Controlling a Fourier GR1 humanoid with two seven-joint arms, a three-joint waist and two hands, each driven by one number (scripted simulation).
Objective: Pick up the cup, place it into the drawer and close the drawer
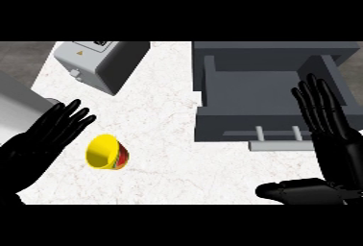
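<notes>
We note both the left hand (44,139) and right hand (330,129) open and empty; the cup (106,152), standing upright, may tip over when touched.

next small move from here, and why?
Probably bring the left hand right, onto the cup, and curl round it. The cup stands upright on the counter, untouched, just beside that hand's straight fingers. The drawer already stands open, and the right hand, also open, is over by the drawer, farther from the cup.
</notes>
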